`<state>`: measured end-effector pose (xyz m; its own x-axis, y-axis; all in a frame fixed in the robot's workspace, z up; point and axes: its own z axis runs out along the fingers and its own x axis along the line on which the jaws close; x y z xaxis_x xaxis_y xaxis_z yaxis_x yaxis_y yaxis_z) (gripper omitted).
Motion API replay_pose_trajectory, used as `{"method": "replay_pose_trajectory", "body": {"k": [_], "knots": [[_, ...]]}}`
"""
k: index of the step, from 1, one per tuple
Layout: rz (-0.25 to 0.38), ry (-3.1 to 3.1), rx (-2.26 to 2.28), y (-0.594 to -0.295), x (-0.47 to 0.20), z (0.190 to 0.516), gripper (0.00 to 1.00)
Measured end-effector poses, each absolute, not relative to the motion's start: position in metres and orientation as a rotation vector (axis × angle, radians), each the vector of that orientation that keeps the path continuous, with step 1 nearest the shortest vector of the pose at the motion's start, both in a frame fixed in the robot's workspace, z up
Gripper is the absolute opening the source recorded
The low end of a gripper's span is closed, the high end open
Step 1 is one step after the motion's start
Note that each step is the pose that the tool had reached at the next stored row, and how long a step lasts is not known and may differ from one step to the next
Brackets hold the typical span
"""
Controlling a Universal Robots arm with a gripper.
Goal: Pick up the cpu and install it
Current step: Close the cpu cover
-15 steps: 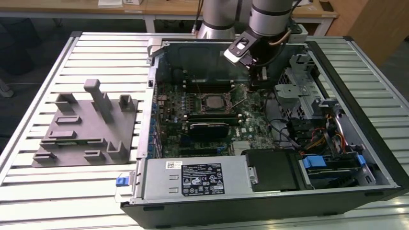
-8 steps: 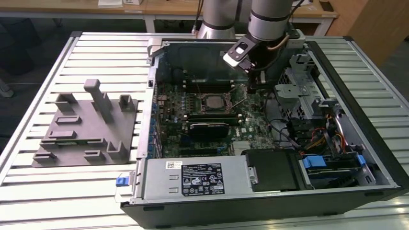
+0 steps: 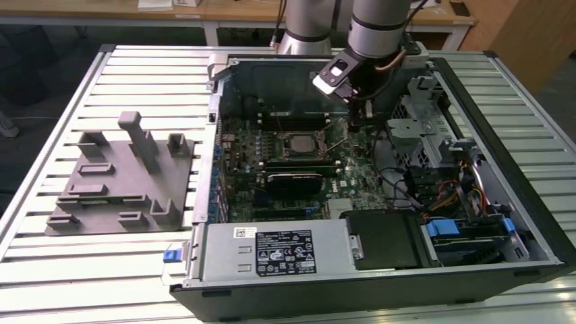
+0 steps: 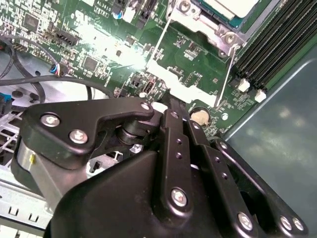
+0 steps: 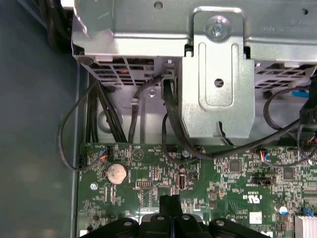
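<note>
Noted cpu [image 3: 297,143] seated in socket [image 4: 208,30], mid mobo [image 3: 355,179]. Found gripper [image 3: 357,123] just beside it twd exterior view's right, low over board, jaws pinched together, empty. Risk: scraping coin cell [image 5: 117,173] or snagging black cables [image 5: 105,113] w/ any sideways drift.

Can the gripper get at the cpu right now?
Probably yes. The cpu lies face up in its socket, open from above, and the gripper hangs low over the motherboard just to the exterior view's right of it, only the socket's metal levers standing between. The socket's frame round its edges may hinder a grasp.
</note>
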<state>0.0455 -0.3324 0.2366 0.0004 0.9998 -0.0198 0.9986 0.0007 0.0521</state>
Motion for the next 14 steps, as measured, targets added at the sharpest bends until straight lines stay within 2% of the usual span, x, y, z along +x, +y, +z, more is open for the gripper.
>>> {"method": "replay_pose_trajectory", "body": {"k": [14], "knots": [[0.039,2.184,2.184,-0.329,0.018,0.237,0.11]]}}
